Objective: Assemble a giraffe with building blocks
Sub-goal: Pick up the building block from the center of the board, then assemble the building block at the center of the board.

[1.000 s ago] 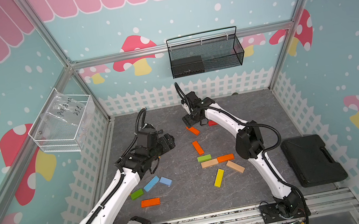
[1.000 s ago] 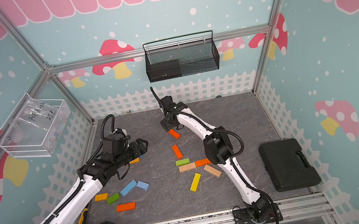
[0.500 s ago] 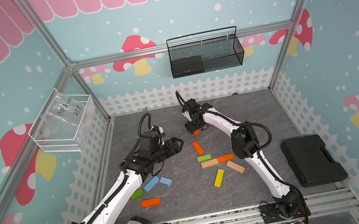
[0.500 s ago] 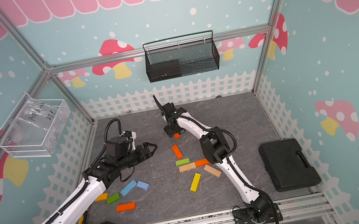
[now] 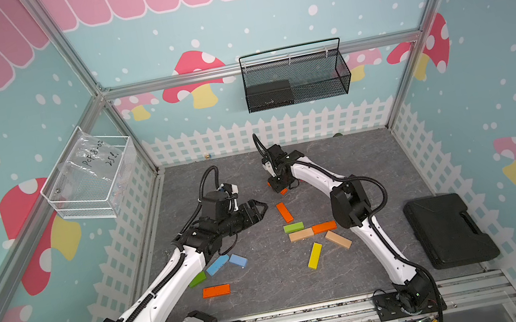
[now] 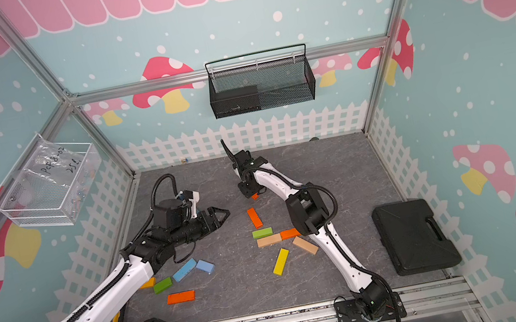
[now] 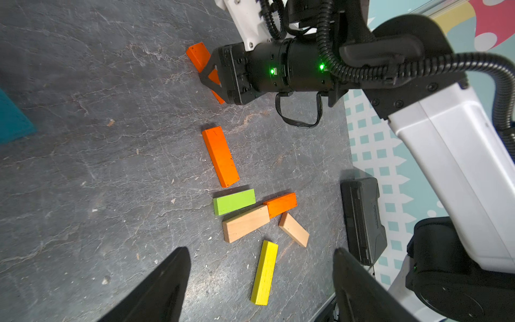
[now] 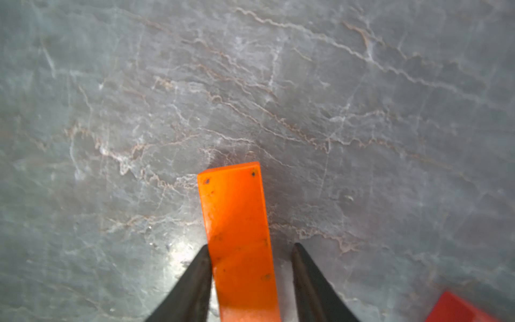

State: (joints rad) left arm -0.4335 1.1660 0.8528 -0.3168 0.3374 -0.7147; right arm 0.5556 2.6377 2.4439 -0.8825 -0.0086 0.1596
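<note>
the step in hand looks like a pick-up, with the build barely begun, since no blocks are stacked or joined anywhere. the right hand (image 8: 250, 245) is down at the grey stone-patterned worktop (image 5: 376, 166), toward twelve o'clock from its middle in both top views. its two dark fingers straddle a flat orange-painted wooden bar (image 8: 237, 217) lying on the surface. in the right wrist view one finger touches the bar's long edge while the other stands off it with a strip of worktop showing between, so this hand is spread round the bar and not yet pinching it. the corner of a red block (image 8: 451, 309) lies near, clear of the fingers. the left hand (image 5: 262, 210) hovers at about ten o'clock, spread wide and empty. at the middle lie a longer orange bar (image 5: 284, 212), a lime-green bar (image 5: 293, 227), a plain tan bar (image 5: 301, 234) touching a short orange bar (image 5: 324, 227), a second tan bar (image 5: 338, 239) and a yellow bar (image 5: 315, 255). at eight o'clock sit two blue bars (image 5: 217, 265), another green bar (image 5: 197, 279) and another orange bar (image 5: 216, 291). a black plastic case (image 5: 448, 230) rests at four o'clock. the next move, as i judge it, calls for bringing the free finger onto the bar so both press its long edges squarely, then lifting straight up so it neither twists nor nudges the red block.
</note>
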